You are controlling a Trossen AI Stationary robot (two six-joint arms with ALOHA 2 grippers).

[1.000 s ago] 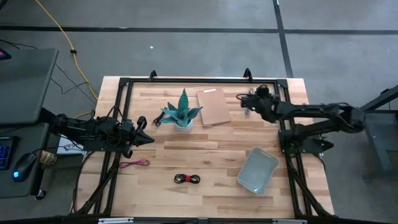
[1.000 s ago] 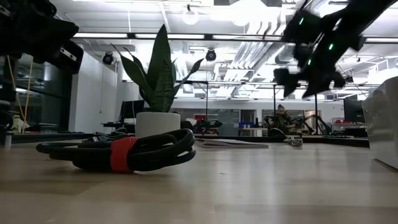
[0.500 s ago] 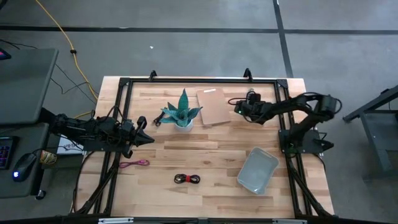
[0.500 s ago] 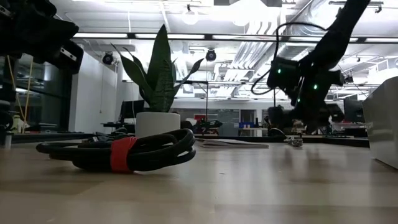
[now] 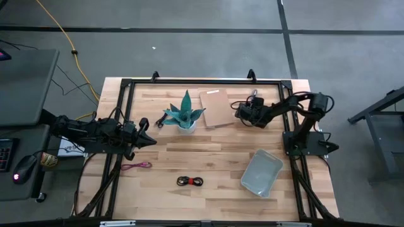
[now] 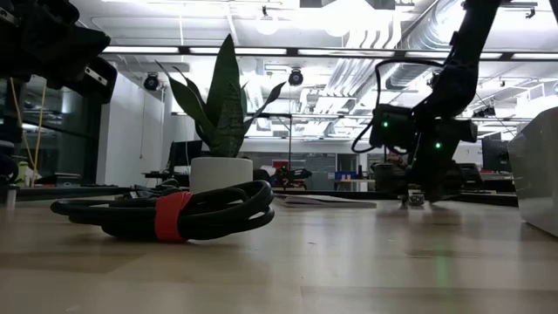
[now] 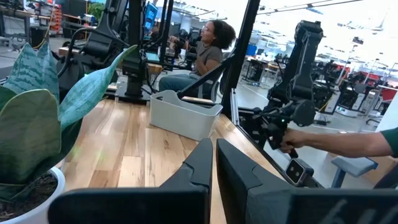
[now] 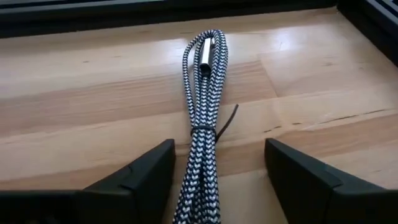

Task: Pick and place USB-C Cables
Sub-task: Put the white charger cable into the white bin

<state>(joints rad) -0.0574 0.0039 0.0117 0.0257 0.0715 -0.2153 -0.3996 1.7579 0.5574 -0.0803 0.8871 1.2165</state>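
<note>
Fingers of my right gripper [image 8: 214, 174] stand apart astride the silver-grey braided cable bundle [image 8: 202, 134], whose long axis runs straight ahead between them on the table, metal plug farthest from me.

1 camera hangs above, facing straight down on the whole table [image 5: 214, 157]. 1 sits at table-top height, facing level across it into the room, with the red-and-black cable [image 6: 170, 212] close. Both share the potted plant [image 5: 185, 113]. The left wrist camera looks across the table toward the grey tray [image 7: 184, 114]. The right wrist camera looks down, close on the silver-grey cable [image 8: 202, 143].
</note>
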